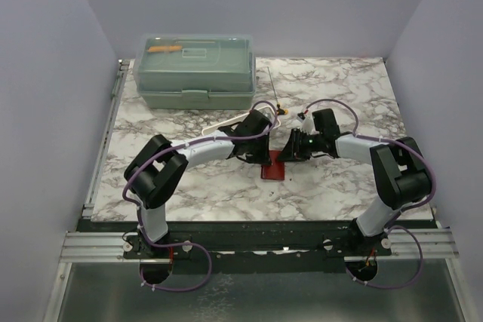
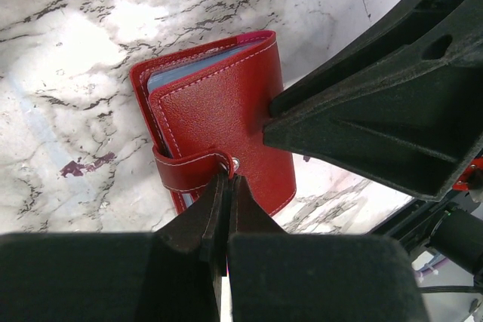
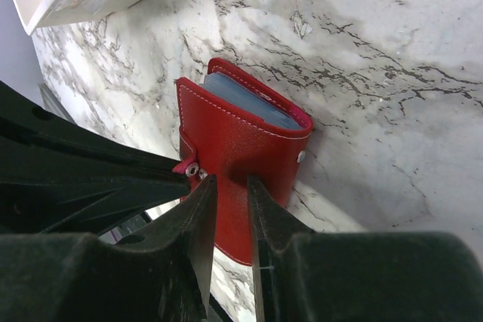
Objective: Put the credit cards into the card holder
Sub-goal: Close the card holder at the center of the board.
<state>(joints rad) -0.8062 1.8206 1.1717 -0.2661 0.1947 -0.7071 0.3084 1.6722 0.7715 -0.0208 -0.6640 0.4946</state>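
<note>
Strap handling seems to be the step in hand. The small red leather card holder (image 1: 273,168) lies on the white marble-patterned table (image 1: 189,186), between the two arms. The left gripper (image 2: 226,184) has its fingers pressed fully together on the end of the narrow red closing strap (image 2: 185,171), just beside the silver snap button (image 2: 236,163). The right gripper (image 3: 230,186) shows a narrow gap, and its fingers seem to clamp the edge of the front cover. Thin blue-grey credit cards (image 3: 245,99) show as flat edges inside the holder, under the cover; how many there are is not possible to tell. The matching stud (image 3: 302,157) on the cover is bare, so the strap is not fastened. To do this well, the right gripper should hold the cover flat and steady while the left one guides the strap slowly, without twisting. A hard pull could drag the light holder over the smooth table or let the cards slip out.
</note>
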